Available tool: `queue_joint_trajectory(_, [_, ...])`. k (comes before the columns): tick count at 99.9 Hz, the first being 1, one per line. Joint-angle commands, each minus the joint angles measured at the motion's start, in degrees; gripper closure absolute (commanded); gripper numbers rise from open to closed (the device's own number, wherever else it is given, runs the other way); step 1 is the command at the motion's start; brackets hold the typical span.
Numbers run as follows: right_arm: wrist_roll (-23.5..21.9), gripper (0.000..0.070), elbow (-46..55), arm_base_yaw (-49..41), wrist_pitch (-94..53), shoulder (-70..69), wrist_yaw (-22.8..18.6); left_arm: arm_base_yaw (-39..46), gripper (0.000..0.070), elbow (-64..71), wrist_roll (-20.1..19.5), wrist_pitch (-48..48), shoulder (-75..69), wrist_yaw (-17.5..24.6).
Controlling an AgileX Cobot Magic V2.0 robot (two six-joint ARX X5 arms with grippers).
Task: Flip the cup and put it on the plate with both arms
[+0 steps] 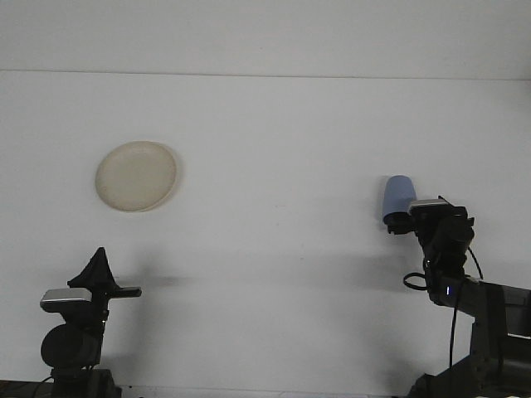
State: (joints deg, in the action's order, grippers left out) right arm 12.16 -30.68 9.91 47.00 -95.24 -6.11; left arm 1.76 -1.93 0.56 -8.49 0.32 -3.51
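The white table [274,149] fills the view, bare across its wide middle. On its left part lies a round cream plate [136,176], well apart from everything. The right gripper [408,217] is at the blue cup [398,199] on the right; whether its fingers clasp it cannot be told. The cup lies on its side, rim partly hidden. The left gripper [98,264] hangs low at left, fingers together.
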Motion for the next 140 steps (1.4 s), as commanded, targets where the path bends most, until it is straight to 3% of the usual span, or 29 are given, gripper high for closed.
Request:
queue_joint_trajectory(1, [0.07,0.0313,-0.96,0.17,0.57,-1.57,-0.33,0.09,0.0685,1.11,-0.09,-0.59,-0.07,-0.35])
queue_joint_trajectory(10, [-0.24,0.0556,-0.96,0.17,0.55,-1.57,-2.08,0.09,0.0685,1.11,-0.09,-0.59,-0.07,-0.35])
queue_joint_trajectory(17, [-0.24,0.07,-0.96,0.17,0.57,-1.55,-3.13,0.09,0.0685,1.11,-0.09,-0.59,-0.07,-0.35])
queue_joint_trajectory(42, [-3.89,0.07,-0.96,0.13,0.52,1.09,-3.1,0.09,0.0685,1.14,-0.09,-0.59,-0.07,-0.35])
queue_joint_trajectory(62, [-14.99,0.07,-0.96,-0.13,-5.77,12.33,-3.87,0.09,0.0685,1.11,-0.09,-0.59,-0.07,-0.35])
queue_joint_trajectory(78, [-27.02,0.07,-0.96,-0.61,-19.85,26.91,-12.81,0.09,0.0685,1.11,-0.09,-0.59,-0.07,-0.35])
queue_joint_trajectory(91, [-31.91,0.07,-1.64,-2.25,-32.63,37.42,-18.29,0.09,0.0685,1.11,-0.09,-0.59,-0.07,-0.35])
queue_joint_trajectory(106, [-31.15,0.07,-8.15,-7.23,-55.6,43.41,-20.24,0.09,0.0685,1.11,-0.09,-0.59,-0.07,-0.35])
queue_joint_trajectory(119, [-25.75,0.07,-17.03,-14.32,-73.02,42.6,-22.56,0.09,0.0685,1.11,-0.09,-0.59,-0.07,-0.35])
queue_joint_trajectory(133, [-20.61,0.07,-26.75,-23.87,-86.73,38.23,-21.9,0.09,0.0685,1.11,-0.09,-0.61,-0.07,-0.35])
queue_joint_trajectory(140, [-18.71,0.07,-31.47,-29.27,-92.8,34.95,-19.43,0.09,0.0685,1.11,-0.09,-0.63,-0.07,-0.35])
